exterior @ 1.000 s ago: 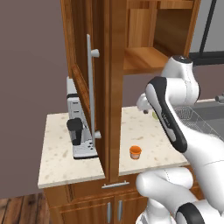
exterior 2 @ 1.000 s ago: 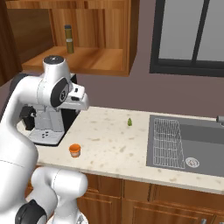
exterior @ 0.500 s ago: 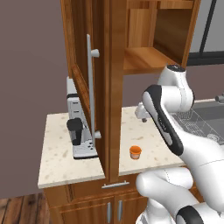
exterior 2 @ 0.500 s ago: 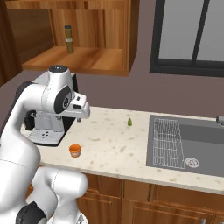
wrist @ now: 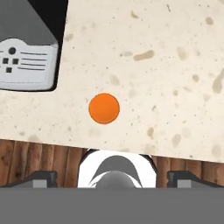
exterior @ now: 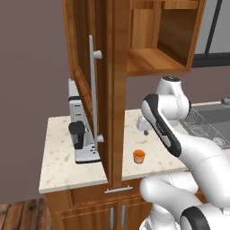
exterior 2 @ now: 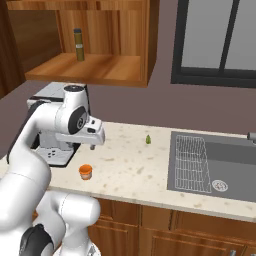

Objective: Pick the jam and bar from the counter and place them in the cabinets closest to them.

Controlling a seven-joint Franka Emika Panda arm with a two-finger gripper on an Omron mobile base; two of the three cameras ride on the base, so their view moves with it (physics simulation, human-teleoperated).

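Observation:
The jam (exterior: 139, 156) is a small orange jar standing alone near the front edge of the beige counter (exterior: 63, 175). It shows as the jam (exterior 2: 85, 171) in the right base view and from above as an orange disc, the jam (wrist: 104, 108). My gripper (exterior 2: 92, 145) hangs above the counter, a little behind and above the jar, pointing down. In the hand view the gripper (wrist: 111, 178) is open, its fingertips (wrist: 41, 178) far apart with nothing between them. The bar is the small green thing mid-counter. The wall cabinets (exterior: 152, 60) hang above, one door with a long silver handle (exterior: 93, 90) standing open.
A coffee machine (exterior 2: 52, 135) stands on the counter left of the jar, its base (wrist: 26, 61) close by in the hand view. A dark bottle (exterior 2: 78, 45) is on the cabinet shelf. The bar, a yellow-green sliver (exterior 2: 148, 139), lies mid-counter. The sink (exterior 2: 220, 160) is to the right.
The arm has moved forward and the hand has lowered slightly towards the counter, ending above the jam. The jam has not moved.

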